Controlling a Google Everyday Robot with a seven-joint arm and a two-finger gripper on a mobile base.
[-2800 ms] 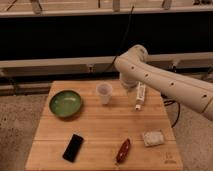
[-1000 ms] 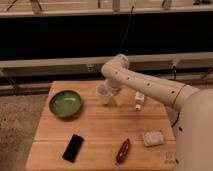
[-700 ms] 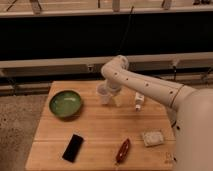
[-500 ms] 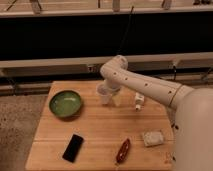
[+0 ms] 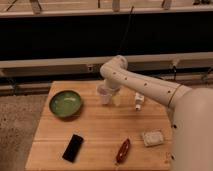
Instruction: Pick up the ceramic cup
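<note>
The ceramic cup (image 5: 103,93) is small and whitish. It stands upright on the wooden table (image 5: 95,130), near the back edge and right of the green bowl (image 5: 65,104). My gripper (image 5: 112,95) is down at the cup on its right side, right against it, and partly hides the cup's right side. The white arm (image 5: 150,90) reaches in from the lower right.
A white tube (image 5: 139,101) lies right of the cup, partly under the arm. A black phone (image 5: 73,147), a red-brown oblong object (image 5: 123,150) and a beige packet (image 5: 152,137) lie toward the table's front. A dark wall runs behind the table.
The arm has swung left and down from beside the white tube to the cup. Over the last second it edged slightly left. The cup has stayed in place.
</note>
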